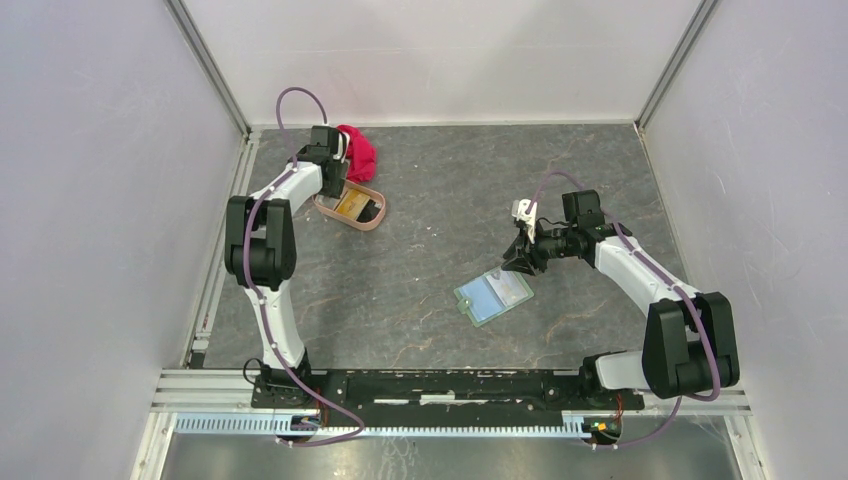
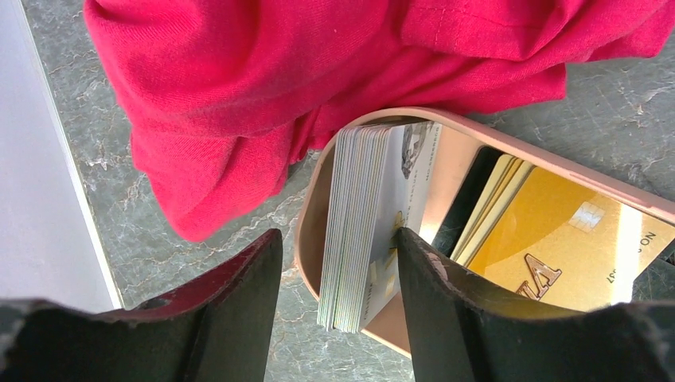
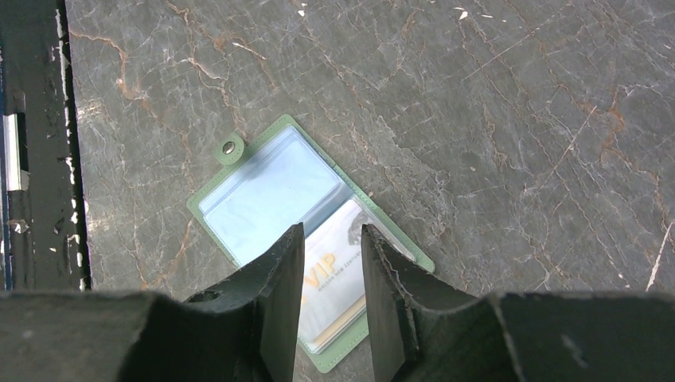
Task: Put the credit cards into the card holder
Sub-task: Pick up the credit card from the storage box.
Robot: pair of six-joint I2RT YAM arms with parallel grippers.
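Left pincer, jaws open and not yet clamped, straddles a stack of silvery-white credit cards standing on edge at one end of a pinkish-tan oval tray. One finger is outside the tray wall and the other inside, just beside the stack. The cards' long edges run along the fingers, their faces turned toward them, and there are too many to count. At least three gold cards lean alongside, and one red cloth meets the rim. Well apart across the desk, the single card holder lies open under the right pincer, whose jaws are parted and empty. One VIP card sits in a pocket.
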